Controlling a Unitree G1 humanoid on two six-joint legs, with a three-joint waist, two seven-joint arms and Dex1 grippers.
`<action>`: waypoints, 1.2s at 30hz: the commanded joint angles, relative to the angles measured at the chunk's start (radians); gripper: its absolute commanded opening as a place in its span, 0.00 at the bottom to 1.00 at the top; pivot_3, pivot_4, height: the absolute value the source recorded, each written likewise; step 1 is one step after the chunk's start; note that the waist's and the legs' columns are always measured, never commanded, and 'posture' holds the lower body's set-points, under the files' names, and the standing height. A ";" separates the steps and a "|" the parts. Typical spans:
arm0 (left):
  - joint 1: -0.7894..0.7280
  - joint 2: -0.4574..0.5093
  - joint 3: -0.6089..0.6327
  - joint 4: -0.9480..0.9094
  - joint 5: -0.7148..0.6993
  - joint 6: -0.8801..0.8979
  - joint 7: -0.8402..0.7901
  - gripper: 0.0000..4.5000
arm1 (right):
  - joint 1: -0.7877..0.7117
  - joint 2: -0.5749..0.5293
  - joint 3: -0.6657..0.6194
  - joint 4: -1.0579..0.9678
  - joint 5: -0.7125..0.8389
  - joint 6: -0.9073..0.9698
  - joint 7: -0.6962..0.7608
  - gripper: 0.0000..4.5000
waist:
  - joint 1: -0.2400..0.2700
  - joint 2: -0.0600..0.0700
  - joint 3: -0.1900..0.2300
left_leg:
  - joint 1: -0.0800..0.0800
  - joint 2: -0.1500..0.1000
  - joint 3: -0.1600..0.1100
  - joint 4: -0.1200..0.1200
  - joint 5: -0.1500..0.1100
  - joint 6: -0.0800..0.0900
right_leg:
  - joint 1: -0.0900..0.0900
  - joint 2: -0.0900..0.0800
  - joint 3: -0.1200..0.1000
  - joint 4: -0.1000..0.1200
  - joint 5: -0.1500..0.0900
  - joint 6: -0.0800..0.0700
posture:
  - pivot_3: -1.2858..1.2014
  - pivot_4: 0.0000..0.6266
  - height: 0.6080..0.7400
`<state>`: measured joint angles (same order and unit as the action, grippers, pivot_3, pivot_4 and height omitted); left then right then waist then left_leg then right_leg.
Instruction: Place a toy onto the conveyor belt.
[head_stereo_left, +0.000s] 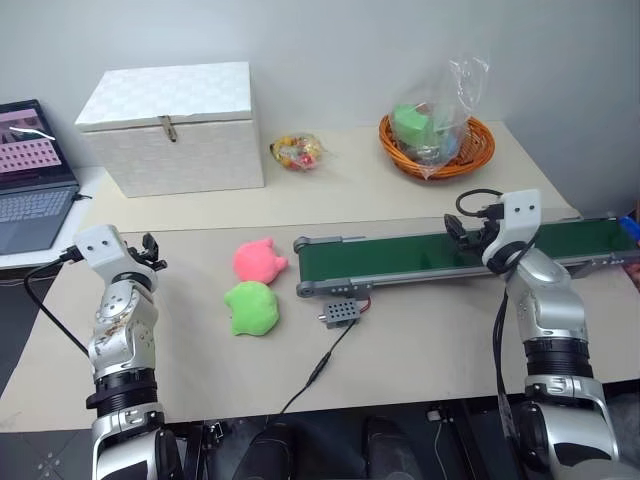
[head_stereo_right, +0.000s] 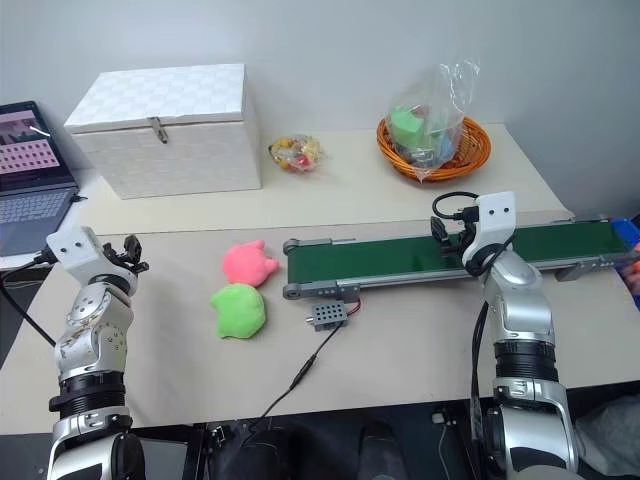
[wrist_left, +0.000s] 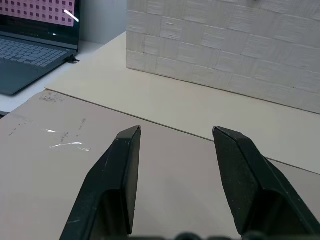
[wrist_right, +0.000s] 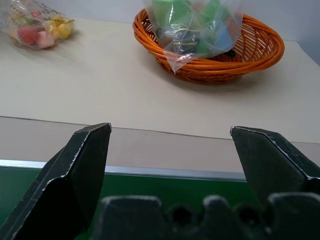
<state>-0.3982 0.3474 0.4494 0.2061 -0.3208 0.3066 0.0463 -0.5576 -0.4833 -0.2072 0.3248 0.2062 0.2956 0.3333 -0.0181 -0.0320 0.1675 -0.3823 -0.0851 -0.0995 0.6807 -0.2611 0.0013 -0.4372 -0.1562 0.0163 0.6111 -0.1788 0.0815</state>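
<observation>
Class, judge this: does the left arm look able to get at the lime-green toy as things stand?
Probably yes. The left gripper is open and empty, and only bare table lies between it and the green toy.

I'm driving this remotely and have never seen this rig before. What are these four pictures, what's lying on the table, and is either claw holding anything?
The two wide pictures come from the robot's head, looking down over its arms. The other two come from cameras on each wrist, looking along the black fingers. On the table lie the green toy, a pink toy just behind it, the conveyor belt, a white box, a small candy bag and an orange basket of bagged items. A laptop sits beside the table. The left gripper and right gripper are both open and hold nothing.
</observation>
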 joint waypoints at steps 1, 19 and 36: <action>0.005 0.025 -0.030 -0.052 0.031 -0.022 -0.025 0.54 | 0.000 -0.021 0.054 -0.068 -0.015 -0.037 0.083 1.00 | 0.000 0.000 0.000 | 0.000 0.000 0.000 0.000 0.000 0.000 | 0.000 0.000 0.000 0.000 0.000 0.000 | 0.52 0.24 1.00; 0.090 -0.013 -0.061 -0.229 -0.012 0.047 -0.063 0.54 | 0.224 -0.265 0.270 -0.774 0.387 0.188 0.765 1.00 | 0.006 -0.001 0.000 | 0.002 0.003 -0.001 0.002 -0.004 0.006 | 0.002 0.002 -0.002 -0.002 0.000 0.000 | 0.52 0.24 1.00; 0.702 -0.260 0.155 -0.743 -1.077 0.480 -0.028 0.54 | 0.244 -0.237 0.272 -0.685 0.321 0.143 0.763 1.00 | 0.027 0.000 0.000 | 0.014 0.012 0.002 0.001 -0.009 0.006 | 0.017 0.007 -0.002 -0.005 -0.005 0.001 | 0.52 0.24 1.00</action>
<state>0.2915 0.0882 0.6290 -0.5391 -1.2369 0.7541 0.0621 -0.2985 -0.7203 0.0742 -0.3434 0.5299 0.4575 1.1000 0.0086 -0.0321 0.1671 -0.3682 -0.0728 -0.0974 0.6821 -0.2704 0.0079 -0.4215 -0.1488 0.0146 0.6063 -0.1818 0.0794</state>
